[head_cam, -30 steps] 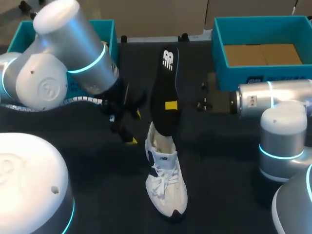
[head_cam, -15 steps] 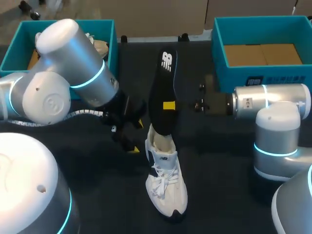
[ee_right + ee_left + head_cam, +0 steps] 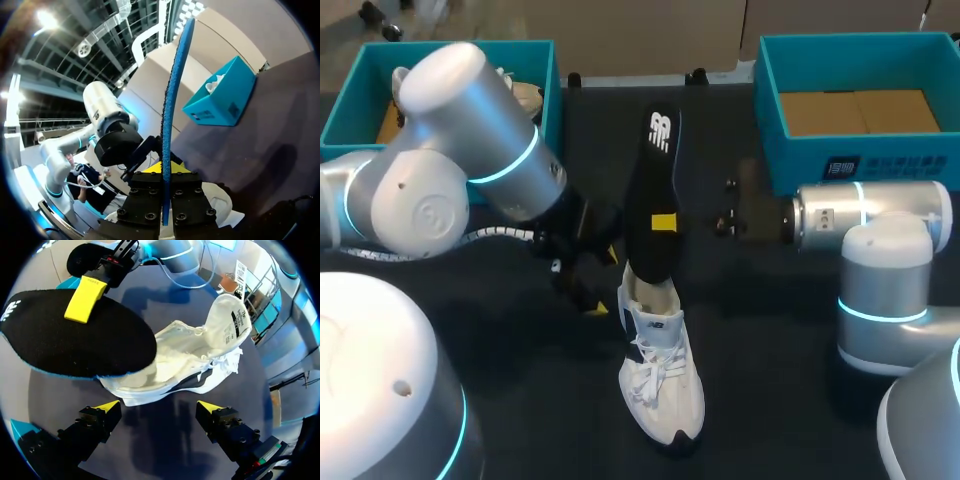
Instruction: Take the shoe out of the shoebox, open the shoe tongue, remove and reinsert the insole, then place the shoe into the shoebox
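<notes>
Shoe (image 3: 660, 390), white, is lying on the black table (image 3: 540, 400), toe pointing toward your robot's base, well apart from the teal shoebox (image 3: 795, 160). Your right gripper (image 3: 665, 221) is clamping the black insole (image 3: 655, 150), whose lower end is sitting in the shoe's opening.

Left wrist: your left gripper (image 3: 159, 407) is hanging spread wide and empty, with the shoe (image 3: 200, 355) just ahead.

Right wrist: the insole (image 3: 172, 90) is showing edge-on, pinched between both fingers of the right gripper (image 3: 165, 175).

Matt insole (image 3: 655, 170), cloth shoe (image 3: 660, 385)
</notes>
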